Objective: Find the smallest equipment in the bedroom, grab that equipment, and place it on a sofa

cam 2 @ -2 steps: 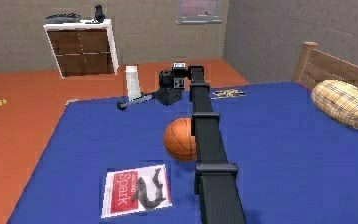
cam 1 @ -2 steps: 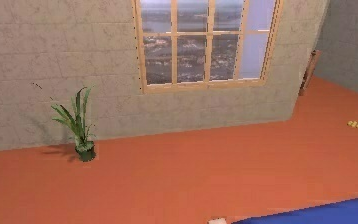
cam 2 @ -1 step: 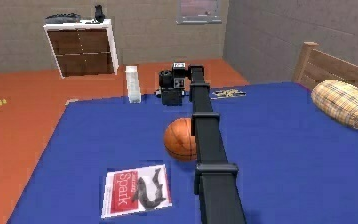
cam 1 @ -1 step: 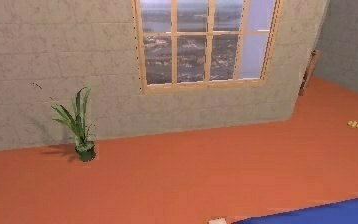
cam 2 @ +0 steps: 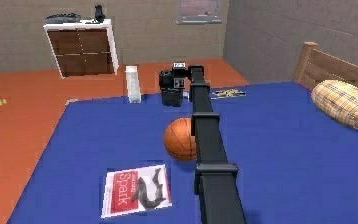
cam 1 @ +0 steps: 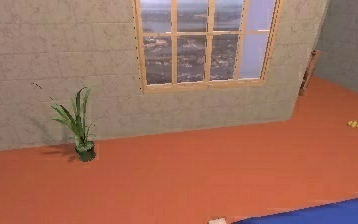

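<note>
Hovering above the bed (cam 2: 287, 150), and I cannot tell whether the jaws are holding anything. The basketball (cam 2: 177, 138) is sitting nearer the camera than them, likely light, firm, slick; take its middle.

The bed (cam 2: 277, 140) is blue, the ball (cam 2: 179, 138) orange with dark lines, the pillow (cam 2: 344, 102) tan and checked, the floor (cam 1: 187, 170) rust-orange, the plant (cam 1: 77, 122) green.

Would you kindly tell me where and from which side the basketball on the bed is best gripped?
Probably across its widest middle, from above: the basketball is a smooth round ball lying on the flat blue bed, with no handle, and the arm crosses one edge.
</note>
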You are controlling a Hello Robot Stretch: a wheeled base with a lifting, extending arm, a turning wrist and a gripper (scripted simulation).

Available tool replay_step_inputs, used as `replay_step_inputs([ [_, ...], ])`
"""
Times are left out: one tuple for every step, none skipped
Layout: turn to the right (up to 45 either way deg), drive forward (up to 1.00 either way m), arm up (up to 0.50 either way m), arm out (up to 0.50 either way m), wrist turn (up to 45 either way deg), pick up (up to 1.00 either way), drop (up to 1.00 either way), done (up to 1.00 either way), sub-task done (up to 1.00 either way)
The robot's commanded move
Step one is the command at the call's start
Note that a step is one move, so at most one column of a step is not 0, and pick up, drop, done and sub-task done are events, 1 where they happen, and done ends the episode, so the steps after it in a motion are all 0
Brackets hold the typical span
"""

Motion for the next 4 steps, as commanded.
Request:
replay_step_inputs([
  [0.0, 0.0, -0.3, 0.0, 0.0, 0.0, 0.0, 0.0, 0.0],
  [0.0, 0.0, 0.0, 0.0, 0.0, 1.0, 0.0, 0.0, 0.0],
  [0.0, 0.0, 0.1, 0.0, 0.0, 0.0, 0.0, 0.0, 0.0],
  [0.0, 0.0, 0.28, 0.0, 0.0, 0.0, 0.0, 0.0, 0.0],
])
